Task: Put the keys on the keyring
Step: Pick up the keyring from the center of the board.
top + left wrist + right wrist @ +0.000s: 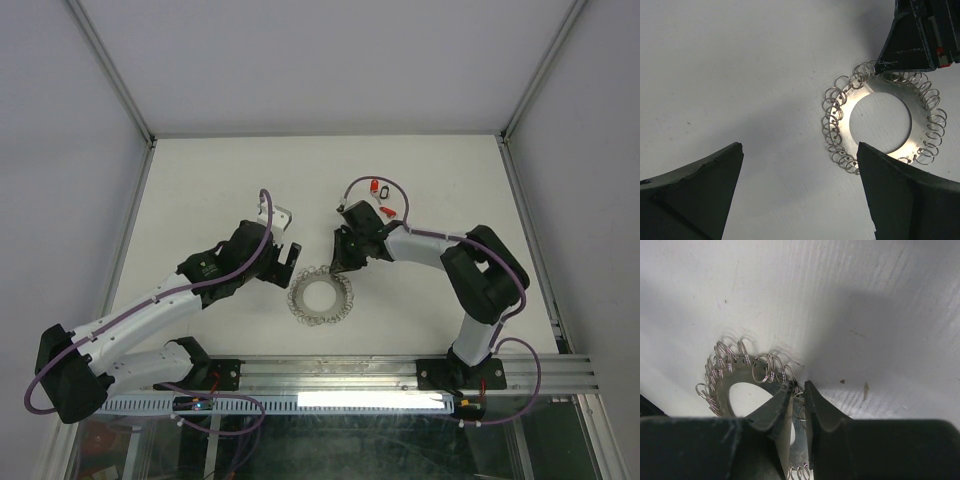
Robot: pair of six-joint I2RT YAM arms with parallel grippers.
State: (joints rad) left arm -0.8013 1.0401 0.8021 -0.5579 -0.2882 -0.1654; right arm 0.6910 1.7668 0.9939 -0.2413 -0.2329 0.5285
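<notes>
Right tool (798,390) fingers are up close: narrow gap, tips straddling the keyring (740,371) rim, one wire loop sitting between them. Can't tell if it's actually clamped or just bracketing the rim. Ring lies flat on the tabletop (200,180), centre, between the two arms.

Left tool (800,150) is wide and holding nothing, hovering just beside the ring on its left.

Keys (376,187) are loose on the far tabletop, beyond the right wrist and well apart from the ring. None is threaded that I can see.

Step, my read: pinning the ring, ahead of any key pickup. Task barely begun.

Next move needs:
- a firm pinch on the rim so the ring doesn't skate
- one loop left exposed, not buried under the fingers
- left tool to fetch a key. They sit on the right arm's side, so it's a reach past that arm
- grab by the plastic tag; the key itself looks too small to pinch reliably
</notes>
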